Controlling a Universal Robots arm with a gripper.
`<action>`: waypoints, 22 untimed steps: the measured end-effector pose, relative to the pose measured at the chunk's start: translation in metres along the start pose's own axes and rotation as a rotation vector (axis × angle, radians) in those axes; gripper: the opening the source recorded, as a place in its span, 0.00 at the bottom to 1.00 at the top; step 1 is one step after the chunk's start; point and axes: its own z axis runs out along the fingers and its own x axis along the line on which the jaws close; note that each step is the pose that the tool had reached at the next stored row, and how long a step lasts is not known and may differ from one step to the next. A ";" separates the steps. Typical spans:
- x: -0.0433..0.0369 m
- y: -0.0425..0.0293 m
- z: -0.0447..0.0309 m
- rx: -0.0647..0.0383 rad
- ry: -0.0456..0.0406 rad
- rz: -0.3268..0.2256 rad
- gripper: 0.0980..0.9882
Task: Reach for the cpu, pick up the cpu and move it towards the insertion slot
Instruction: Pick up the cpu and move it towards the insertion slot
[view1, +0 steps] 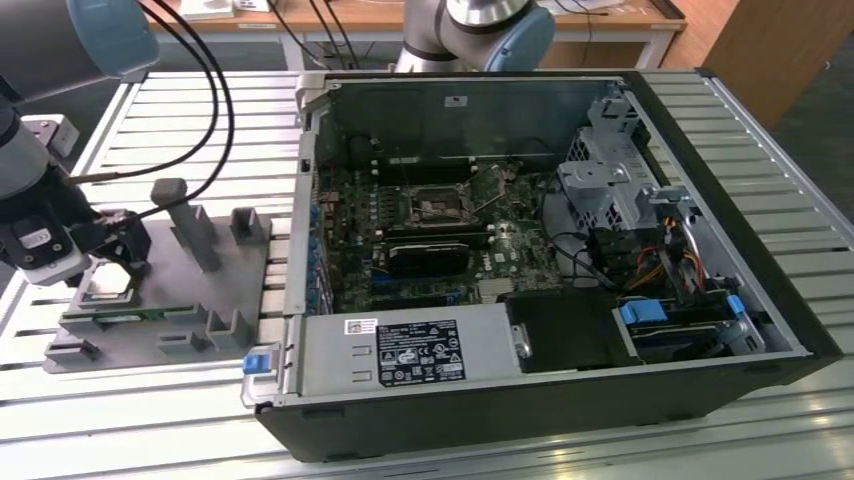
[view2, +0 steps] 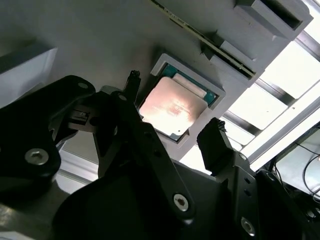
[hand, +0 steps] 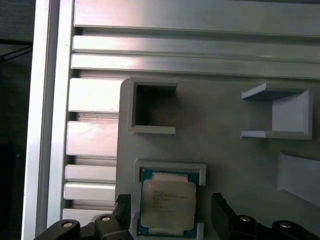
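Note:
The cpu (view1: 110, 284), a flat silvery square chip, lies in a pocket of the grey fixture (view1: 187, 300) at the exterior view's left. My gripper (view1: 112, 258) hangs right over it, open. In both wrist views the two dark fingers stand on either side of the cpu (view2: 172, 106) (hand: 167, 202) with a small gap on each side, so the gripper (view2: 174, 105) (hand: 171, 204) straddles the chip without touching it. The insertion slot (view1: 437, 208), a small square socket with a metal frame, sits on the motherboard inside the open computer case, well off towards the exterior view's right.
The open black computer case (view1: 747, 250) lies on a slatted aluminium table (view1: 174, 110). Upright grey posts (view1: 187, 225) rise from the fixture beside my gripper. A thin green memory stick (view2: 200, 35) lies in the fixture. Black cables (view1: 214, 110) hang over the table. Another arm's base (view1: 474, 30) stands behind the case.

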 end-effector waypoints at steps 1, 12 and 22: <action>0.0000 0.0000 0.0010 0.000 0.0000 0.000 0.72; 0.0000 -0.0002 0.0060 0.000 0.0001 0.000 0.60; 0.0000 -0.0001 0.0060 0.000 0.0000 0.000 0.53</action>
